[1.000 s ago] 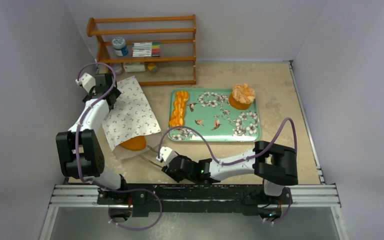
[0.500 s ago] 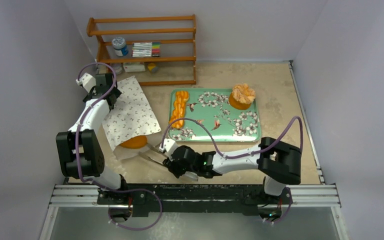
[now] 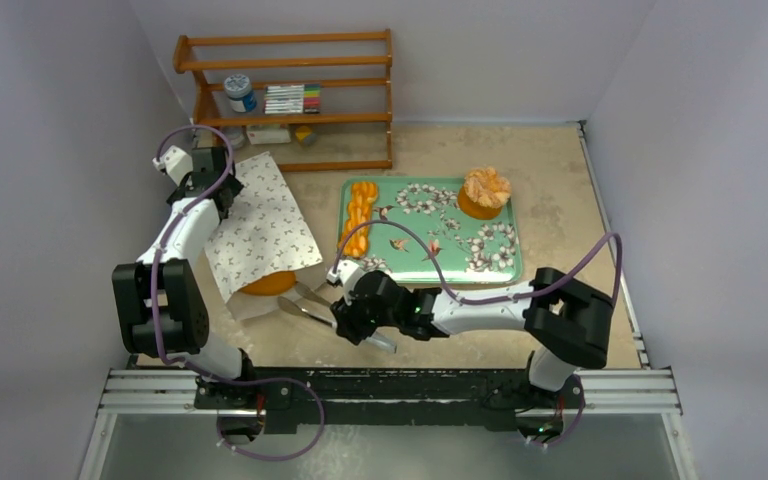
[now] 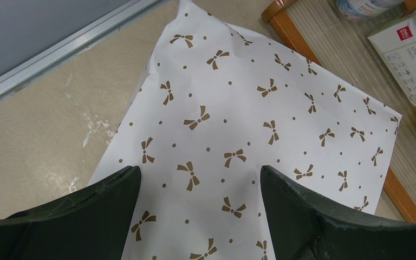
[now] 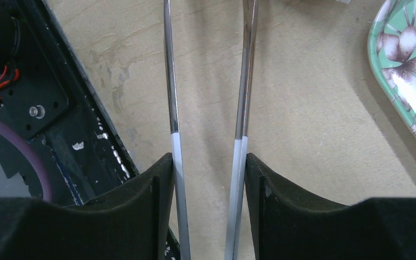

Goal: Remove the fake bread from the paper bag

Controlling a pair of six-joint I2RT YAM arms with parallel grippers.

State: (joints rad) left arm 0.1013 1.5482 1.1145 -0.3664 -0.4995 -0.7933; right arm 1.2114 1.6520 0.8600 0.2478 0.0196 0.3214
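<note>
Two steel arms of the tongs (image 5: 244, 81) run between the fingers of my right pincer (image 5: 208, 162), one against each pad, so it is clamped about half-closed on the tongs; the tips reach past the near left corner of the green floral tray (image 3: 460, 225) toward the bag's mouth, and I cannot tell whether they touch anything there; my left pincer (image 4: 199, 179) stands wide apart and holds nothing, with the paper bag (image 4: 222, 108) spread directly beneath it; I cannot tell whether its fingertips press the paper.

Of the fake bread, one orange loaf (image 3: 268, 286) shows in the bag's open mouth, just off the tray's near left corner; a lumpy loaf (image 3: 359, 217) lies along the tray's left edge; a ruffled pastry (image 3: 485, 190) sits near its far right corner.

The bag lies on the bench (image 3: 560, 180) left of the tray, close beside it but not touching; its closed end reaches the foot of the wooden shelf (image 3: 290, 100) behind the tray; bare bench runs from the tray's right edge to the wall.

My right arm lies low, stretched along the tray's near edge from right to left; my left arm is folded at the elbow, its forearm running along the bag's outer edge, away from the tray.
</note>
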